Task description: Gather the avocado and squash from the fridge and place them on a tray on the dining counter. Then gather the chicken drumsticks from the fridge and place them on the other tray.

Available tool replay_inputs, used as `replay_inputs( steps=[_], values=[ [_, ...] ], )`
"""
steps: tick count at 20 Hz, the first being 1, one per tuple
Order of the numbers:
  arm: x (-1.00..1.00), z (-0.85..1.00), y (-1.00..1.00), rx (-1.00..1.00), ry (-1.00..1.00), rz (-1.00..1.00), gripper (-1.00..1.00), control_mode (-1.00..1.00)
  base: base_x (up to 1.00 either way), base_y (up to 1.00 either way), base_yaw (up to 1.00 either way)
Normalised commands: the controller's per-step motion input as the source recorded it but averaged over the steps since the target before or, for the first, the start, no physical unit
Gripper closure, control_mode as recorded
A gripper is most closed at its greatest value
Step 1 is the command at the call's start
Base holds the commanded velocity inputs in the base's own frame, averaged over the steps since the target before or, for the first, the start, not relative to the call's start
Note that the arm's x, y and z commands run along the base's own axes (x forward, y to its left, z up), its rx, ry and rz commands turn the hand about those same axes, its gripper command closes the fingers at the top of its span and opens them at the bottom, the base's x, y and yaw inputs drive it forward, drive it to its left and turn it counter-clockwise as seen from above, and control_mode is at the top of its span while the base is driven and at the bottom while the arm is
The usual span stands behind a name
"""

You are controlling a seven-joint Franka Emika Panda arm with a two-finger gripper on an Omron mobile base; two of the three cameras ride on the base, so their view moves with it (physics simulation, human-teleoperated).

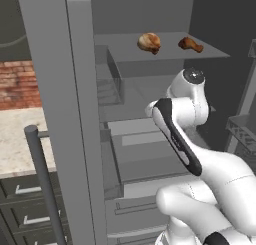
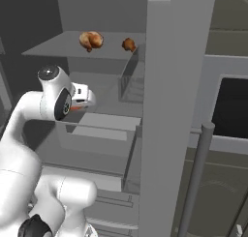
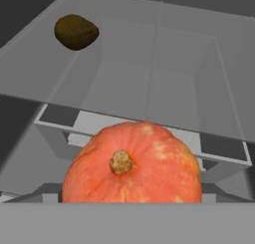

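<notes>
An open grey fridge (image 1: 150,139) is seen across both base views, with its door (image 2: 169,110) standing as a tall pale slab at the right of the right base view. On the upper glass shelf (image 1: 200,51), near the top of the frame, two golden-brown chicken drumsticks (image 1: 149,42) are laid apart from each other. The white arm is reached into the fridge below that shelf.

In the hand view, the orange-red rounded squash (image 3: 132,163) with a tan stem stub is seen large at the lower centre, held in the gripper. The small dark olive-brown avocado (image 3: 75,32) is set well apart from it, at the upper left of the frame. The gripper's fingertips cannot be made out; its jaws are taken to be spread wide, and the squash is seen held.
</notes>
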Motion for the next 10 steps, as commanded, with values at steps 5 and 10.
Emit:
replay_inputs(
  steps=[5, 10],
  values=[
    [-0.87, 0.08, -0.08, 0.00, 0.00, 0.00, 1.00, -1.00, 0.00, 0.00, 0.00],
    [-0.84, 0.17, -0.10, 0.00, 0.00, 0.00, 1.00, -1.00, 0.00, 0.00, 0.00]
  ],
)
